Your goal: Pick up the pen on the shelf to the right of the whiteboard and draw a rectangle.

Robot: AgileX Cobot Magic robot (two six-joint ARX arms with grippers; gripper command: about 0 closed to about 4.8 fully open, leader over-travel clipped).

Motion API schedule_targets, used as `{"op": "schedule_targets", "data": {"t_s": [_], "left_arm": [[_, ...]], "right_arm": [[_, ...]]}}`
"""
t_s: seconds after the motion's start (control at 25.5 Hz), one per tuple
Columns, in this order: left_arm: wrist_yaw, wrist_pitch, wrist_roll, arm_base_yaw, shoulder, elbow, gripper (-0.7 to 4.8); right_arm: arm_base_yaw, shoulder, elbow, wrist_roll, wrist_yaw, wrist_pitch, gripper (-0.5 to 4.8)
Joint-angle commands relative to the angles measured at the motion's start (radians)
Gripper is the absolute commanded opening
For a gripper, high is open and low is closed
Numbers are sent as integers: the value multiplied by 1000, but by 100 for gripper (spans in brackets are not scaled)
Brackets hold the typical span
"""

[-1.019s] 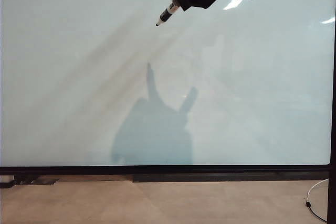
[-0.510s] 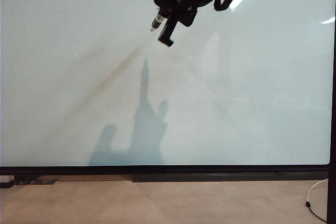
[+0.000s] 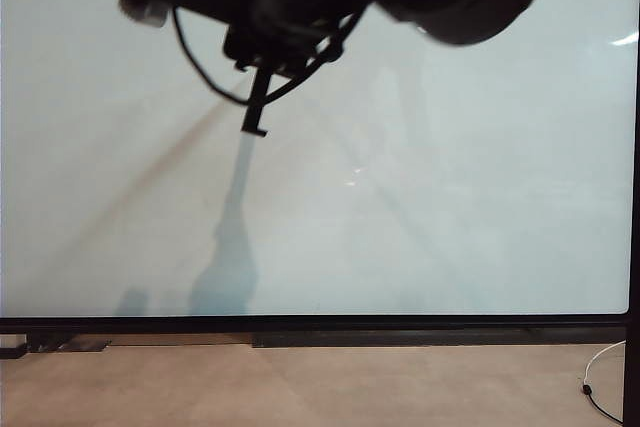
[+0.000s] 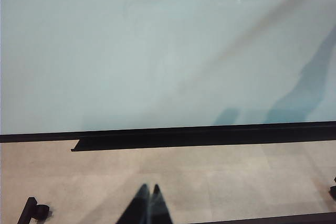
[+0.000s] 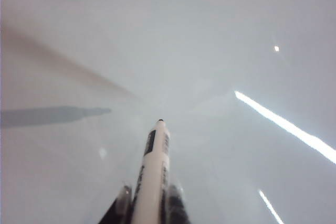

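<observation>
The pick-up is done: the right claw [image 5: 149, 203] is clamped on the pen [image 5: 151, 174], fingers pressed against either side of the barrel, and the marker juts out ahead of it toward the whiteboard [image 3: 450, 197]. The drawing has not begun as far as the pictures show; the board is bare in every view, with no black line on it, so all four sides of the rectangle are left to do. Whether the tip is touching the board cannot be told; in the right wrist view it looks just short of the glossy face, with the pen's shadow lying well off to one side, which suggests a gap remains.

In the exterior view the right arm's dark bulk fills the upper middle of the picture, one thin black finger [image 3: 257, 107] hanging down in front of the board and throwing a long shadow toward the lower frame. The pen itself is hidden there.

The pen is a slim marker with a white barrel carrying black print along its length, ending in a small black point.

The left claw [image 4: 148, 203] sits low over the pale surface in front of the board's black lower frame, its two dark tips together and holding nothing, well away from the work
</observation>
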Motion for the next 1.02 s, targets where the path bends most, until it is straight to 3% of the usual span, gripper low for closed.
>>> {"op": "schedule_targets", "data": {"t_s": [0.04,0.27,1.02], "left_arm": [[2,9,0,0,0,4,-5],[2,9,0,0,0,4,-5],[2,9,0,0,0,4,-5]], "right_arm": [[10,49,24,-60,59,91,-6],[13,118,76,-76,129,124,-6],[-20,136,107,-72,62,145,-6]]}}
